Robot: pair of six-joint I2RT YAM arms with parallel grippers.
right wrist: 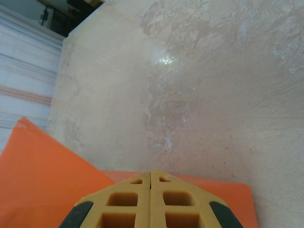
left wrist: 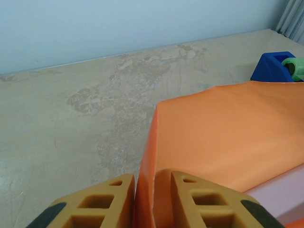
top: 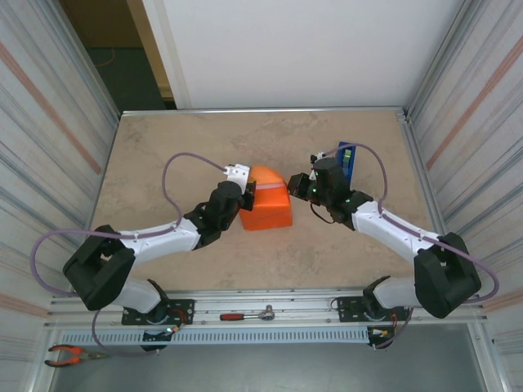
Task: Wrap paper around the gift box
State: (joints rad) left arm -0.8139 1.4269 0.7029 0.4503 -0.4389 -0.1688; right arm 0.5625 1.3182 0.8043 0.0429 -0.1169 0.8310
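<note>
The gift box (top: pixel 266 214) sits mid-table, skinned in orange. A flap of the orange paper (top: pixel 263 176) stands up over its far side. My left gripper (top: pixel 243 181) is at the box's left far corner, closing on that flap. In the left wrist view the paper (left wrist: pixel 223 128) spreads to the right, and its edge runs down between the fingers of the left gripper (left wrist: pixel 145 178). A pale pink strip (left wrist: pixel 280 190) shows under the sheet's lower edge. My right gripper (top: pixel 296 186) is at the box's right side. It (right wrist: pixel 151 173) is shut, most likely on the edge of the orange paper (right wrist: pixel 38 166).
A blue tape dispenser (top: pixel 347 159) with a green roll (left wrist: pixel 295 68) stands right of the box, behind my right wrist. A red-handled tool (top: pixel 245 314) and pliers (top: pixel 65 354) lie on the front rail. Corrugated walls close in both sides.
</note>
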